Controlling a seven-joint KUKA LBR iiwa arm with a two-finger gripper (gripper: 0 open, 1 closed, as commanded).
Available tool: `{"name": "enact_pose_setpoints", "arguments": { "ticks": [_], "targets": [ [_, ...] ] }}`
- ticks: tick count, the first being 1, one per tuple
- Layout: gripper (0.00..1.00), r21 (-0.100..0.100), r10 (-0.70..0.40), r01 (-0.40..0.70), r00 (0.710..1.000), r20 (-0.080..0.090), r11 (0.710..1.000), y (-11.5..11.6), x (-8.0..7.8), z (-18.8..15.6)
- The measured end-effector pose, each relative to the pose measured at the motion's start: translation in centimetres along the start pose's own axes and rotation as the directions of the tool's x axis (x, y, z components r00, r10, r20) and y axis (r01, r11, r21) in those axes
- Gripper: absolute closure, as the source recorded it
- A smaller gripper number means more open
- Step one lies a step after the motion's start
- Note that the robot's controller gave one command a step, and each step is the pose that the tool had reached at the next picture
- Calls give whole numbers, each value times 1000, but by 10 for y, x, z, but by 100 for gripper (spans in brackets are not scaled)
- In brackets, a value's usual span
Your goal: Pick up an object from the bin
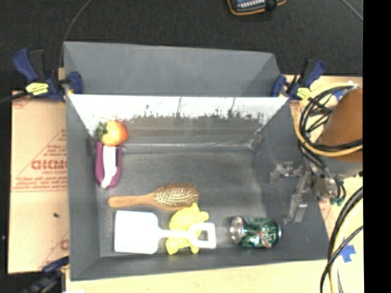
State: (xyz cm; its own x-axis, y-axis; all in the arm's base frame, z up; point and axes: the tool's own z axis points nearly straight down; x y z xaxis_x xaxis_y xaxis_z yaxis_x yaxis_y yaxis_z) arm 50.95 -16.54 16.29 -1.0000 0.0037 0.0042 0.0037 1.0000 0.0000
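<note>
My gripper (pixel 287 194) hangs by the bin's right wall, above the floor, open with nothing between its fingers. The nearest thing is a crushed green drink can (pixel 256 233), lying on its side in the front right corner, just below and left of the gripper. Left of the can, a yellow soft toy (pixel 183 220) lies partly under the handle of a white plastic shovel (pixel 142 232). Behind these lies a wooden hairbrush (pixel 160 197), bristles up, with its handle pointing left.
At the left wall, a purple and white object (pixel 107 165) lies along the wall, with a red-orange toy fruit (pixel 114 133) at its far end. The arm, with its orange cover and black cables, stands over the bin's right rim.
</note>
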Motion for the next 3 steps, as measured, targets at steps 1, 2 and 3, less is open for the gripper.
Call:
{"name": "enact_pose_setpoints", "arguments": {
  "ticks": [1,2,3],
  "targets": [
    [0,2,-4,4,1000,7,1000,1,-2,-5],
    [0,-2,272,-272,962,-13,962,25,27,90],
    [0,5,40,-40,999,21,999,31,25,56]
  ]
}}
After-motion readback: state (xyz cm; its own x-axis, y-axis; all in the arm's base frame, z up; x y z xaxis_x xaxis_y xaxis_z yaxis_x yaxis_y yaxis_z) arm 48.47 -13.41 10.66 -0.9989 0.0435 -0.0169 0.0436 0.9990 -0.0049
